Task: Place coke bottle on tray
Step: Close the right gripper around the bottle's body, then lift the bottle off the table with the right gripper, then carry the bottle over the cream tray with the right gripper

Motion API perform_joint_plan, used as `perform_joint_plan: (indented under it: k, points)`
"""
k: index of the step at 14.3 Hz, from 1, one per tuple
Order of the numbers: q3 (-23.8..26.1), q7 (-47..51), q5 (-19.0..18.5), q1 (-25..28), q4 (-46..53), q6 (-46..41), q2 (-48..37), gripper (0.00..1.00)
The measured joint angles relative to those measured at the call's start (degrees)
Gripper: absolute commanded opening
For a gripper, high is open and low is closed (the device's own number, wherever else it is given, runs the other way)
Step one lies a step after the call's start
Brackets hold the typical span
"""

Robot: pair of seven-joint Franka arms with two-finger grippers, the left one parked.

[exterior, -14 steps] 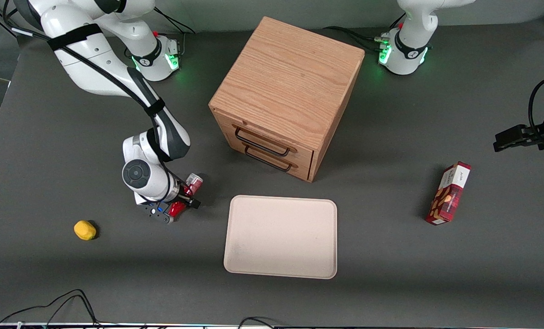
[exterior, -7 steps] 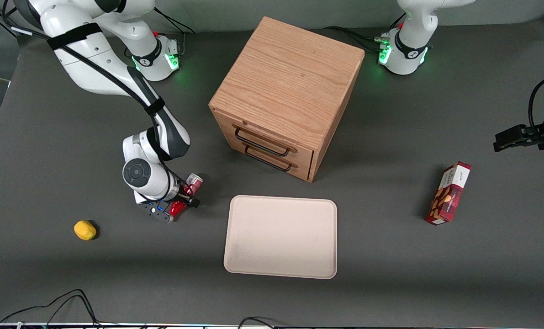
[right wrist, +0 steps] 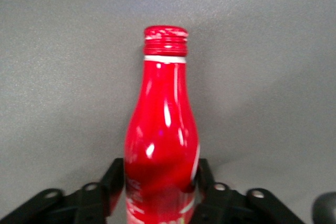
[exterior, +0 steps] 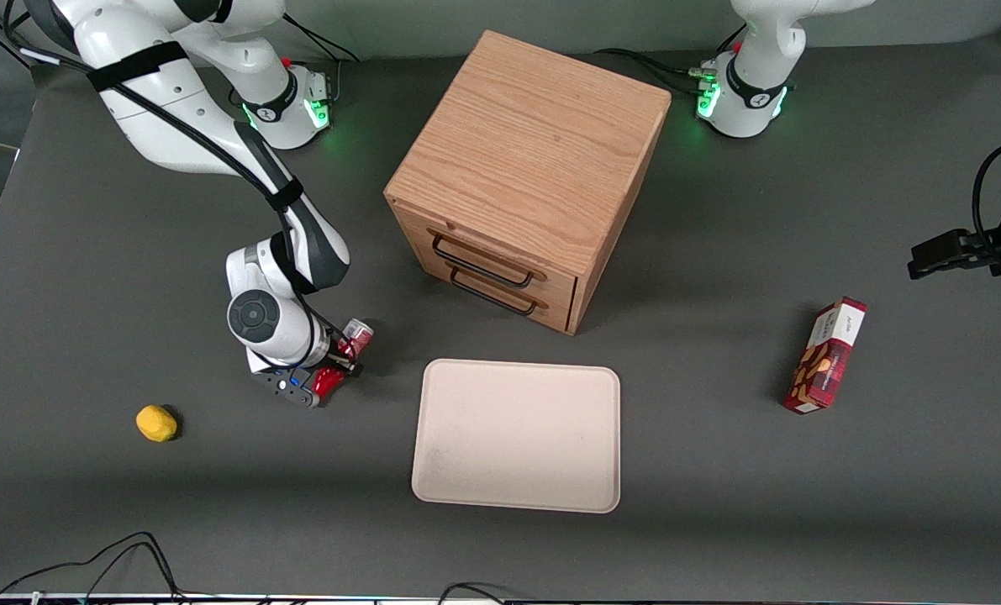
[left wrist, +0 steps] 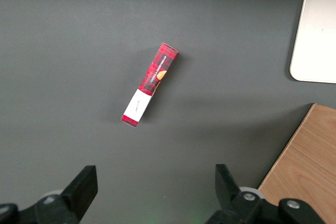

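No lettering can be read anywhere. The snack box [left wrist: 150,84] carries a white panel and small print too fine to make out. The gripper [right wrist: 160,190] bears no readable lettering.

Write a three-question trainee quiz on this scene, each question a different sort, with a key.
1. True or false: the slim red coke bottle already lies on the pale beige rectangular tray.
2. The right arm's gripper is: A) open above the tray; B) shut on the bottle, beside the tray; C) at the drawer handles.
3. Fill in: the small yellow object rests on the ___.

Key: 1 false; 2 B; 3 table.
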Motion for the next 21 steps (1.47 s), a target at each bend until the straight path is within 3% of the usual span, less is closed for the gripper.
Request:
perform_joint_plan:
  k: [8, 11, 16, 21]
  points:
    - [-0.09, 0.01, -0.06, -0.16, -0.54, 0.24, -0.94, 0.0]
    - [-0.08, -0.03, -0.2, -1.32, -0.58, -3.63, -5.34, 0.0]
    - [0.18, -5.04, 1.12, -2.93, 2.47, -22.55, -19.45, 0.0]
    - [0.26, -9.95, 4.23, -3.92, 22.06, -45.19, -23.09, 0.0]
